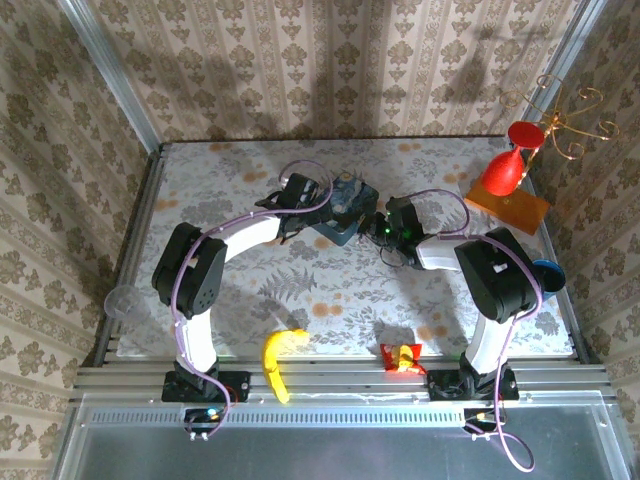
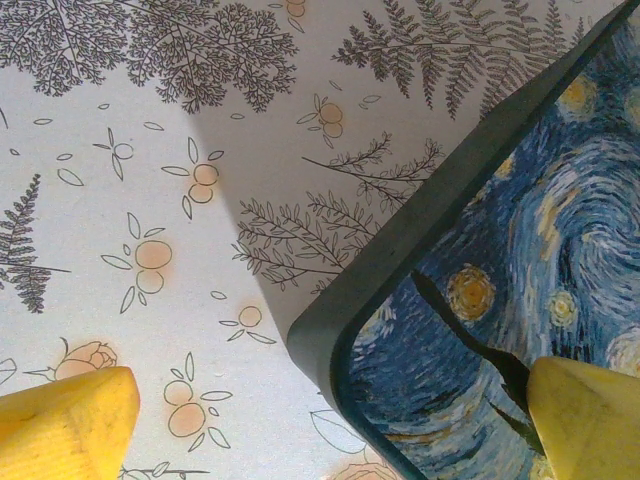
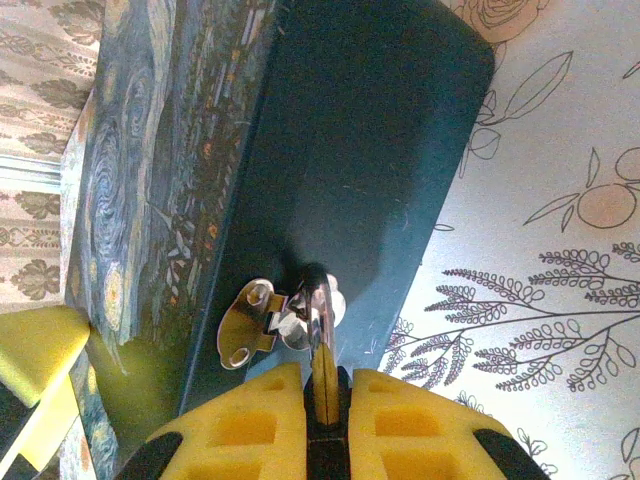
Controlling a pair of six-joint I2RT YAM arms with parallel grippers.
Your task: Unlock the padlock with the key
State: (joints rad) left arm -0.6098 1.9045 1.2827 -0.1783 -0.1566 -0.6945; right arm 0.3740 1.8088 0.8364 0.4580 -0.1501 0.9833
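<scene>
The key is pinched in the shut right claw, its tip at the padlock just ahead. Insertion seems done and turning is not yet done. The tin box corner is straddled by the wide-open left claw.

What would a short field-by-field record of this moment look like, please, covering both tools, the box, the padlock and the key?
left tool: open, straddling a corner of the tin box, one finger over its painted face
right tool: shut on the key
key: tip at the padlock; inserted or not, cannot tell
padlock: small, silvery, beside the hasp on the box's dark side
shackle: cannot tell
table: banana and red packet near the front edge
</scene>
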